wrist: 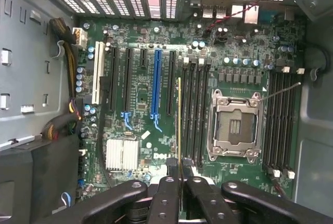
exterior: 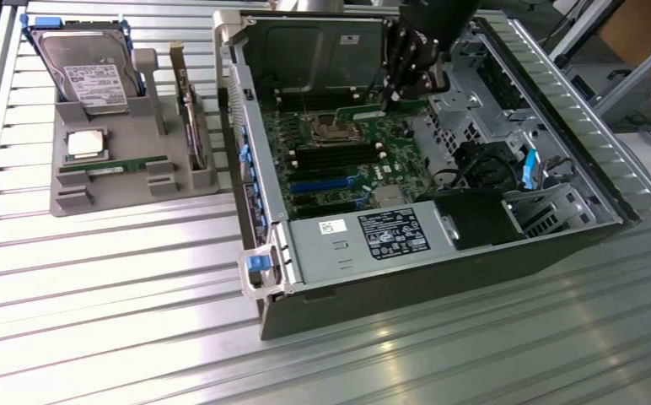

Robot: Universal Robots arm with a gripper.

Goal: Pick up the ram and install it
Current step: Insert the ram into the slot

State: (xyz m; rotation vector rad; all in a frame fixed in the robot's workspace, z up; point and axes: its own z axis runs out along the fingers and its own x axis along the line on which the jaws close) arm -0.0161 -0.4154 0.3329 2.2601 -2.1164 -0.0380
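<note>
The ram (wrist: 179, 125) appears edge-on as a thin green-gold strip, pinched between my gripper's (wrist: 179, 180) black fingers (wrist: 165, 193). It hangs above the motherboard (wrist: 140, 94), lined up lengthwise with the row of black memory slots (wrist: 195, 109) beside the processor socket (wrist: 234, 125). In the exterior view my gripper (exterior: 402, 89) is lowered inside the open computer case (exterior: 337, 253), with the green ram (exterior: 362, 110) sticking out below it over the board. A second green stick (exterior: 112, 166) lies in the grey holder (exterior: 72, 198).
The grey holder on the exterior view's left also carries a hard drive (exterior: 87, 67) and a square silver processor chip (exterior: 86, 143). Inside the case are a power supply (exterior: 388, 232), a silver heat sink (wrist: 122, 154), cables (wrist: 67, 52) and the case walls (wrist: 31, 78).
</note>
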